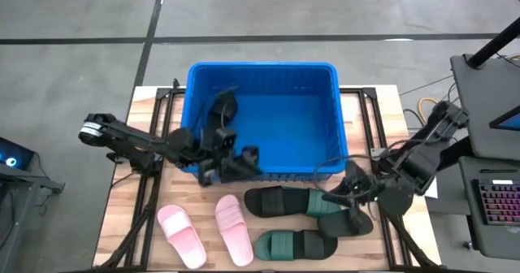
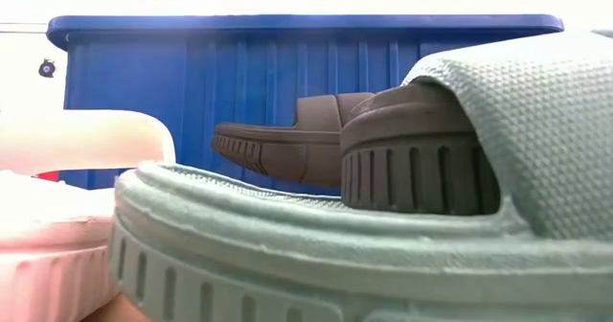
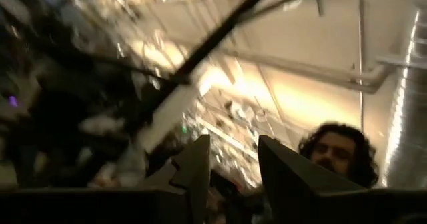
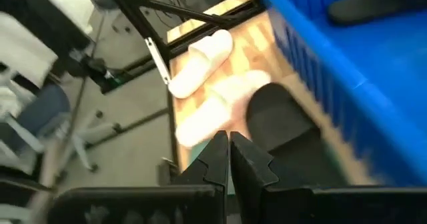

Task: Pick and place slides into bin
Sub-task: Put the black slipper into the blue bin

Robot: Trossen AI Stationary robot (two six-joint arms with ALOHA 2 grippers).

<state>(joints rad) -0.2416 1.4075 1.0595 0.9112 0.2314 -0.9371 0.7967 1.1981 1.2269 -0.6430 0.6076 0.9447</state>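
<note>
Left hand over near rim of bin, fingers apart; nothing in it.

Right hand pinched together, empty, above black slide and green pair.

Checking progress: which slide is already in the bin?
One black slide, lying against the left inner wall of the blue bin. The two pink, two green and other black slides are all on the table outside it.

I can read no text, label, brand, number or sign on anything before me in any view.
</note>
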